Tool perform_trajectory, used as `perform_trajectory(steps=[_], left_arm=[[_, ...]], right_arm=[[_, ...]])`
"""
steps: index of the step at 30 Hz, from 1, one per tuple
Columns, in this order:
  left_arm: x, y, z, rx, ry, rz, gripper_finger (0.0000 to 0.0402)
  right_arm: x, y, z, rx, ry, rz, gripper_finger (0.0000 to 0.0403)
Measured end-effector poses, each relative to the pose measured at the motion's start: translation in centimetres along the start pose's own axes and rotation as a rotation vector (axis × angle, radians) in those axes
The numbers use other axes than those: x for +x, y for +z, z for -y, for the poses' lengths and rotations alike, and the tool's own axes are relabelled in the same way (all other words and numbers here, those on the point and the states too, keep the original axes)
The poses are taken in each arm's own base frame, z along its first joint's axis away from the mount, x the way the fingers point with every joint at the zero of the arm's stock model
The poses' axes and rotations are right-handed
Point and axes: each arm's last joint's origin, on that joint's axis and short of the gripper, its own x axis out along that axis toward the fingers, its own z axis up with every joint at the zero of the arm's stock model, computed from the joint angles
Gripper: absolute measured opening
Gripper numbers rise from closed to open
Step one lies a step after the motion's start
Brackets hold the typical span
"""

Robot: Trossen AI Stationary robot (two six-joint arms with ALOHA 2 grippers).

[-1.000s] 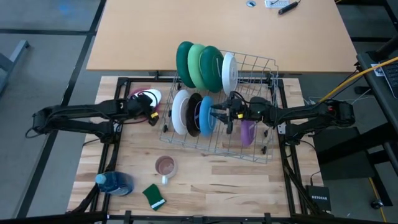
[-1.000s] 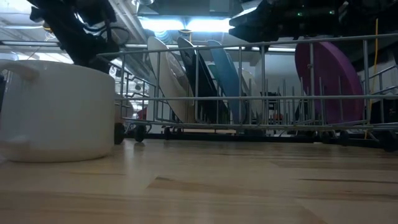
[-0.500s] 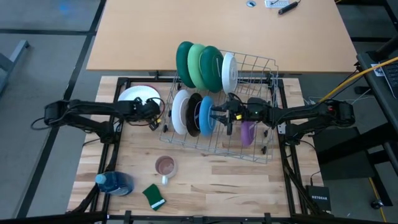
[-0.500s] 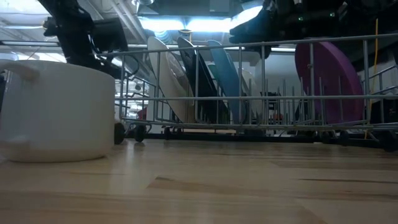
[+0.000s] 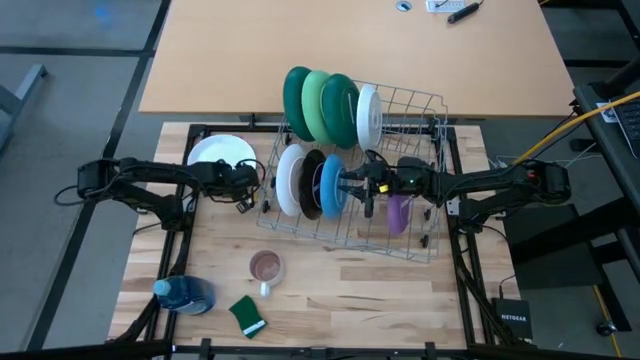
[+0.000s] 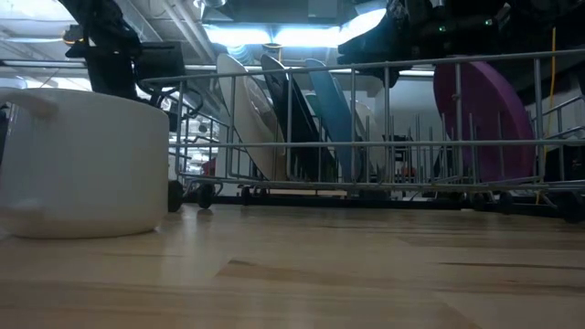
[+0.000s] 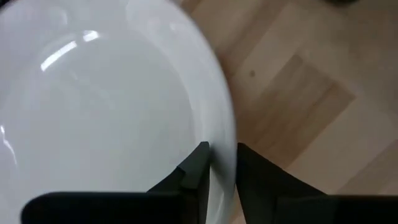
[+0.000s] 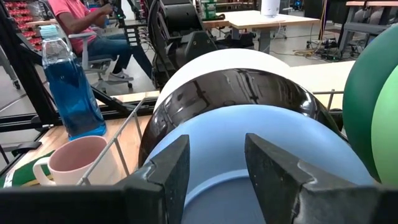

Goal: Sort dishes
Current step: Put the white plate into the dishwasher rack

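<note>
Left gripper [image 5: 247, 187]: we see its jaws straddling the rim of a white plate [image 5: 220, 152] lying flat on the counter [image 5: 340, 300], just left of the rack [image 5: 400, 240].
Right gripper [image 5: 350, 187]: jaws spread over the blue plate [image 5: 333, 187].
Rack count: we count eight upright plates; right half open.
Front counter: mug [image 5: 265, 268], bottle [image 5: 185, 294], sponge [image 5: 247, 316].

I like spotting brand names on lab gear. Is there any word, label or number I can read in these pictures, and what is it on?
"NETGEAR": white letters on the small black box at the table's lower right corner in the high view, only just legible.
Bottle: no label readable.
Items on the far tan table: too small to read.
Plates, rack and mug: no writing visible.
</note>
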Motion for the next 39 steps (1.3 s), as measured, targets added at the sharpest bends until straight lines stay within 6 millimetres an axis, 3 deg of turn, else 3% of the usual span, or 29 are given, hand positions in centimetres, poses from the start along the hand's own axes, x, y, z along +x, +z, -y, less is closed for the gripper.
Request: perform_trajectory(steps=[5, 16, 27, 31, 37, 39], left_arm=[[0.0, -0.3, -0.1, -0.012, 0.01, -0.029, 0.0084], [0.4, -0.3, 0.0, -0.005, 0.023, -0.046, 0.0173], [2.0, -0.2, 0.7, 0.059, 0.078, -0.1, 0.0181], [1.8, -0.2, 0.6, 0.061, 0.076, -0.094, 0.015], [1.5, -0.2, 0.5, 0.077, 0.076, -0.081, 0.0046], [1.5, -0.1, 0.5, 0.081, 0.089, -0.066, 0.0028]], right_arm=[[0.0, 0.0, 0.0, 0.0, 0.0, 0.0, 0.016], [0.0, -0.1, 0.0, 0.0, 0.0, -0.007, 0.016], [0.0, -0.5, 0.0, 0.003, -0.003, -0.051, 0.016], [0.0, -0.5, 0.0, 0.003, -0.003, -0.052, 0.016], [0.0, -0.5, 0.0, 0.003, -0.003, -0.051, 0.016], [0.0, -0.5, 0.0, 0.003, -0.003, -0.051, 0.016]])
